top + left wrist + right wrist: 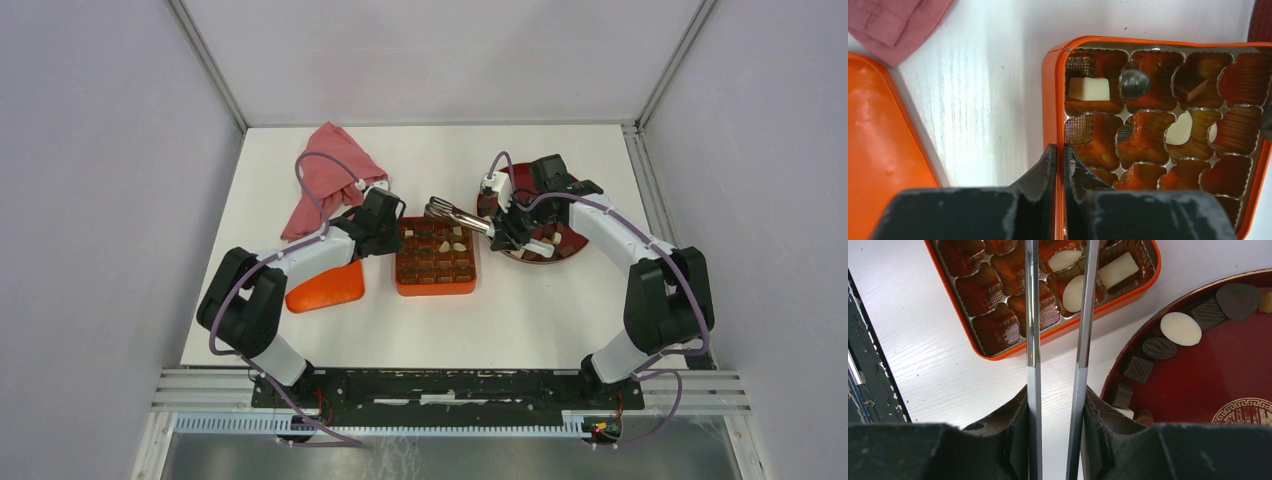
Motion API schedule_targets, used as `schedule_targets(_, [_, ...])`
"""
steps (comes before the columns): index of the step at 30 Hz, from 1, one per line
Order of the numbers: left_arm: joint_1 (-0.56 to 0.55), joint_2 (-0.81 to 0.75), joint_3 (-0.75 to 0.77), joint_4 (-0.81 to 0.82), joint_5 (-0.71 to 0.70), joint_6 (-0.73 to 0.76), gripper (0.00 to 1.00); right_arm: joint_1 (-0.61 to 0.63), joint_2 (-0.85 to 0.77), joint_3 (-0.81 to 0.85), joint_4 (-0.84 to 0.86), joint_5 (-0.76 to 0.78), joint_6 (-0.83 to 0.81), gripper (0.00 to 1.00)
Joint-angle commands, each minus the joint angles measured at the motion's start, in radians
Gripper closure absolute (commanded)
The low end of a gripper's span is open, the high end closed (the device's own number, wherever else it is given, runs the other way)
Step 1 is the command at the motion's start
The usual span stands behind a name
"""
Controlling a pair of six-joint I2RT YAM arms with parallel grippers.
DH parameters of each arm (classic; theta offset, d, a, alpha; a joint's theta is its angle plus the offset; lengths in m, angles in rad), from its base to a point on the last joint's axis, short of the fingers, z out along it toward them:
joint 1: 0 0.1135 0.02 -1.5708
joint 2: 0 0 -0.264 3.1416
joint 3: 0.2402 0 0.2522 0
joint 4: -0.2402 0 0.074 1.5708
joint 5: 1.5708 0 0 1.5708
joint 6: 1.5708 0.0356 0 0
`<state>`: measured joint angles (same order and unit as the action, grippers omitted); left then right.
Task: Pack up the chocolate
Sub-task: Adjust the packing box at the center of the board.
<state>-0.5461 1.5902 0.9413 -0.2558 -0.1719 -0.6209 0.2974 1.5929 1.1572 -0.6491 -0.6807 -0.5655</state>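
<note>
Left gripper (1058, 154) is pinching the orange box (1052, 90) by its wall, lower centre, steadying it. Right gripper (1055, 397) is squeezing tongs (1032, 315) over the cells. Most chocolate (1180, 328) is waiting on the red plate (1228, 370), right of frame.

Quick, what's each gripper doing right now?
Left gripper: closed on the wall of the orange box.
Right gripper: closed on the metal tongs.

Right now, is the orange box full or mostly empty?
Mostly empty: the orange box holds only a few pieces of chocolate, and the left wrist view shows its other cells with nothing but bare liner.
</note>
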Motion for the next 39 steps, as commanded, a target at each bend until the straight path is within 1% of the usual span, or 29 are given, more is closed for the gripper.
schedule_targets(1, [-0.005,0.025,0.038,0.043,0.013,0.068,0.96,-0.01,-0.048,0.027,0.014,-0.039,0.007,1.0])
schedule_targets(2, [-0.007,0.026,0.042,0.047,0.01,0.075,0.98,-0.01,-0.048,0.028,0.014,-0.042,0.007,1.0])
schedule_targets(5, [-0.026,-0.001,0.054,0.064,-0.039,0.098,0.98,-0.013,-0.053,0.032,0.007,-0.051,0.007,1.0])
schedule_targets(10, [-0.088,-0.081,0.062,0.098,-0.201,0.143,0.98,-0.016,-0.074,0.029,-0.006,-0.072,-0.02,1.0])
schedule_targets(14, [-0.125,-0.124,0.036,0.124,-0.276,0.144,0.98,-0.018,-0.082,0.035,-0.03,-0.109,-0.053,1.0])
schedule_targets(17, [-0.141,-0.161,0.015,0.152,-0.298,0.142,0.98,-0.019,-0.101,0.032,-0.051,-0.143,-0.093,1.0])
schedule_targets(20, [-0.142,-0.174,0.002,0.155,-0.302,0.139,0.98,-0.018,-0.096,0.038,-0.093,-0.154,-0.143,1.0])
schedule_targets(24, [-0.141,-0.13,0.011,0.141,-0.26,0.119,0.98,0.005,-0.085,0.033,-0.124,-0.126,-0.188,1.0])
schedule_targets(28, [-0.141,-0.074,0.017,0.159,-0.208,0.079,0.98,0.051,-0.065,0.012,-0.096,-0.052,-0.16,1.0])
schedule_targets(31, [-0.137,-0.035,0.022,0.16,-0.179,0.058,0.98,0.063,-0.043,0.007,-0.075,-0.026,-0.129,1.0])
schedule_targets(35, [-0.115,-0.004,0.006,0.163,-0.132,0.028,0.98,0.08,-0.013,-0.004,-0.075,0.027,-0.131,1.0])
schedule_targets(36, [-0.112,-0.003,0.001,0.165,-0.13,0.019,0.95,0.079,-0.009,-0.008,-0.076,0.034,-0.129,0.99])
schedule_targets(39, [-0.104,-0.011,-0.011,0.165,-0.13,0.007,0.79,0.087,-0.003,-0.018,-0.066,0.054,-0.12,0.99])
